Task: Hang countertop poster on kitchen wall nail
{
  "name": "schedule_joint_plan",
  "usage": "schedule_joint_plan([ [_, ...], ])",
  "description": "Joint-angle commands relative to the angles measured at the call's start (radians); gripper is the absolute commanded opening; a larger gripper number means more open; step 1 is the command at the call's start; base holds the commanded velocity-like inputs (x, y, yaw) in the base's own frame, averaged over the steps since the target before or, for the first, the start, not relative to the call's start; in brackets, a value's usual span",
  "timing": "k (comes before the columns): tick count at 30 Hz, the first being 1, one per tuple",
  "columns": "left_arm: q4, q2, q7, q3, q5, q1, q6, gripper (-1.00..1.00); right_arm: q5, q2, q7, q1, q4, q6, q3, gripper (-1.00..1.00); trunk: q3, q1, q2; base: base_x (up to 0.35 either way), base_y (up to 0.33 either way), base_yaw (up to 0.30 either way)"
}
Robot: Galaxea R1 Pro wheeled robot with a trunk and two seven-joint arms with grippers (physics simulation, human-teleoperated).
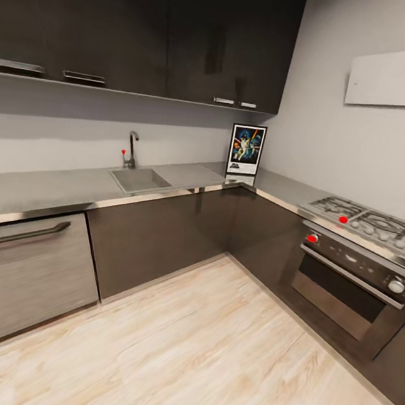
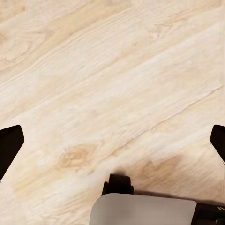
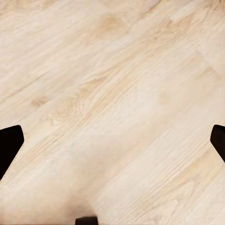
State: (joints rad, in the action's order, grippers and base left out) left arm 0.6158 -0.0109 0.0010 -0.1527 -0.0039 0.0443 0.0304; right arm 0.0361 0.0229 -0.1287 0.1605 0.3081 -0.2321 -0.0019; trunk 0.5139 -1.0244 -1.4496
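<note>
The poster [image 1: 246, 149] stands upright in the inner corner of the L-shaped steel countertop [image 1: 52, 190], leaning against the pale grey wall below the dark upper cabinets. Its black frame, white border and blue space scene face me. No wall nail can be made out on the grey walls at this distance. My left gripper [image 2: 112, 140] points down at the light wood floor, its dark fingertips [image 2: 9, 143] wide apart with nothing between them. My right gripper [image 3: 112, 140] also hangs over the floor, open and empty.
A sink [image 1: 140, 180] with a tap [image 1: 131, 149] is set in the counter's left run. A gas hob [image 1: 365, 222] and oven [image 1: 350, 290] fill the right run. A dishwasher front [image 1: 22, 275] sits at the left. A white panel [image 1: 398, 78] hangs on the right wall. Part of my base [image 2: 145, 211] shows over the floor.
</note>
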Motion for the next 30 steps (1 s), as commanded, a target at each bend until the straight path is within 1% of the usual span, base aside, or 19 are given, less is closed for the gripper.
schedule_joint_plan([
  [1,0.001,0.000,0.000,-0.001,-0.001,0.000,0.002,1.00,0.004,0.000,-0.003,0.001,-0.001,-0.003,0.000,1.00,0.001,-0.001,0.000,0.339,0.000,0.000],
  [7,0.001,0.000,-0.001,-0.001,0.001,0.000,0.001,1.00,0.001,-0.002,-0.003,0.001,0.003,-0.005,-0.001,1.00,0.001,-0.001,0.000,0.339,-0.036,0.000],
  [11,0.001,0.001,-0.001,-0.001,0.002,0.000,0.001,1.00,0.001,-0.012,-0.004,0.001,0.036,-0.005,0.002,1.00,0.001,-0.001,0.000,0.339,-0.069,0.000],
  [14,0.001,0.001,-0.001,-0.001,0.002,0.000,0.001,1.00,0.001,-0.022,-0.004,0.001,0.090,-0.004,0.003,1.00,0.001,-0.001,0.000,0.339,-0.071,0.000],
  [15,0.001,0.001,-0.001,-0.001,0.002,0.000,0.001,1.00,0.002,-0.032,-0.005,0.001,0.138,-0.002,0.004,1.00,0.001,-0.001,0.000,0.339,-0.072,0.000],
  [17,0.001,0.001,-0.001,-0.001,0.003,0.000,0.000,1.00,0.003,-0.043,-0.006,0.001,0.187,0.001,0.005,1.00,0.001,-0.001,0.000,0.339,-0.072,0.000],
  [18,0.002,0.000,-0.001,-0.002,0.003,0.000,0.000,1.00,0.005,-0.058,-0.006,0.001,0.238,0.012,0.006,1.00,0.001,-0.001,0.000,0.339,-0.072,0.000],
  [19,0.002,0.000,-0.001,-0.002,0.003,0.000,0.000,1.00,0.005,-0.066,-0.006,0.001,0.263,0.021,0.006,1.00,0.001,-0.001,0.000,0.339,-0.072,0.000],
  [20,0.002,0.000,-0.001,-0.002,0.004,0.000,0.000,1.00,0.006,-0.081,-0.008,0.002,0.312,0.043,0.006,1.00,0.001,-0.001,0.000,0.339,-0.072,0.000],
  [23,0.002,0.000,-0.001,-0.002,0.004,0.000,0.000,1.00,0.006,-0.098,-0.024,0.004,0.387,0.089,0.007,1.00,0.001,-0.001,0.000,0.339,-0.072,0.000],
  [25,0.002,0.000,-0.001,-0.002,0.004,0.000,-0.001,1.00,0.006,-0.120,-0.079,0.010,0.494,0.174,0.009,1.00,0.001,-0.001,0.000,0.289,-0.048,0.000],
  [26,0.002,0.000,-0.001,-0.002,0.004,0.000,-0.002,1.00,0.006,-0.129,-0.109,0.014,0.546,0.221,0.018,1.00,0.001,-0.001,0.000,0.168,-0.024,0.000],
  [27,0.002,0.000,-0.001,-0.002,0.004,0.000,-0.002,1.00,0.006,-0.132,-0.122,0.018,0.570,0.245,0.027,1.00,0.001,-0.001,0.000,0.135,-0.019,0.000],
  [28,0.002,0.000,-0.001,-0.002,0.004,0.000,-0.002,1.00,0.005,-0.137,-0.143,0.030,0.615,0.291,0.047,1.00,0.001,-0.001,0.000,0.086,-0.012,0.000],
  [30,0.002,0.000,0.000,-0.002,0.004,0.000,-0.002,1.00,0.004,-0.140,-0.162,0.049,0.654,0.334,0.068,1.00,0.001,-0.001,0.000,0.062,-0.009,0.000],
])
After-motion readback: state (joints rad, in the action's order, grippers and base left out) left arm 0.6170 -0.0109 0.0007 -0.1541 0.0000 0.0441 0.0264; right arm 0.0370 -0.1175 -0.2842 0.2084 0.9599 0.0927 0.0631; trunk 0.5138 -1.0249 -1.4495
